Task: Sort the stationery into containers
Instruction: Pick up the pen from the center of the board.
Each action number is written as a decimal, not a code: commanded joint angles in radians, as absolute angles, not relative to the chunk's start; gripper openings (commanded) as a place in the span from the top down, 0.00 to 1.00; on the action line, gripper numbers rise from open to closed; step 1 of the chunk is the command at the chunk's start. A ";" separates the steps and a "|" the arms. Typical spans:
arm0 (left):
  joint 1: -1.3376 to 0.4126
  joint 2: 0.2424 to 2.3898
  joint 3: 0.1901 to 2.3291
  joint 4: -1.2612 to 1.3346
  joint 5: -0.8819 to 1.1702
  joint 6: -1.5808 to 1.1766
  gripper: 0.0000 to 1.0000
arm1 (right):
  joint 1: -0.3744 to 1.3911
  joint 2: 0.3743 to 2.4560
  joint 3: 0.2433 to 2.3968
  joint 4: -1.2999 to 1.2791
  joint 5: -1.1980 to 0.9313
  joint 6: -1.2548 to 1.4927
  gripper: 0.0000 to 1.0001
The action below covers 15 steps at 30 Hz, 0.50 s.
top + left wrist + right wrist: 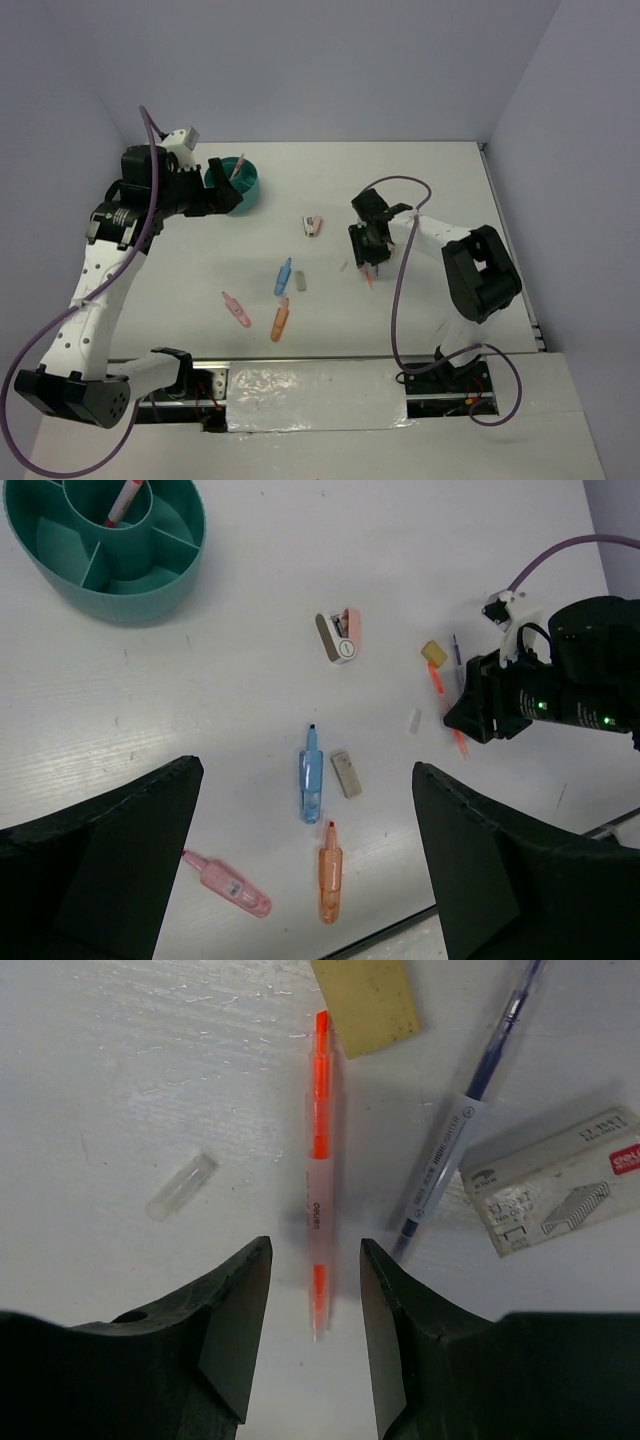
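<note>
The teal organiser (243,180) (150,600) stands at the far left with a pink marker (123,502) upright in its central cup. My left gripper (222,195) (305,770) hangs wide open beside it, holding nothing. My right gripper (367,250) (315,1244) is low over the table. Its jaws straddle a thin orange pen (318,1160) (437,680) with a gap on each side. Blue (283,277) (311,772), orange (280,320) (330,880) and pink (236,310) (228,885) markers lie mid-table.
A tan eraser (365,1000), a dark blue pen (450,1130) and a staples box (550,1180) lie close to the orange pen. A clear cap (180,1186) is to its left. A grey eraser (346,774) and a small pink stapler (341,637) rest mid-table.
</note>
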State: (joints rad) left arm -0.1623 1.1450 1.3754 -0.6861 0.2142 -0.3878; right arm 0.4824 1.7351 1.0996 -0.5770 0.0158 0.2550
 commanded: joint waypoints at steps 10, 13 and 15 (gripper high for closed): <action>-0.166 1.126 1.368 -0.739 0.259 -0.353 0.01 | 0.531 1.836 1.094 -0.457 0.046 0.275 0.69; -0.167 1.152 1.388 -0.779 0.223 -0.357 0.01 | 0.555 1.821 1.089 -0.466 0.081 0.301 0.99; -0.173 1.175 1.403 -0.798 0.199 -0.367 0.01 | 0.569 1.777 1.089 -0.477 0.078 0.317 1.00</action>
State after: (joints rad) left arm -0.1646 1.1503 1.3693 -0.7704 0.2279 -0.3691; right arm 0.5377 1.7939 1.1015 -0.4900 0.0685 0.2817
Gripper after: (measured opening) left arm 0.993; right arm 0.030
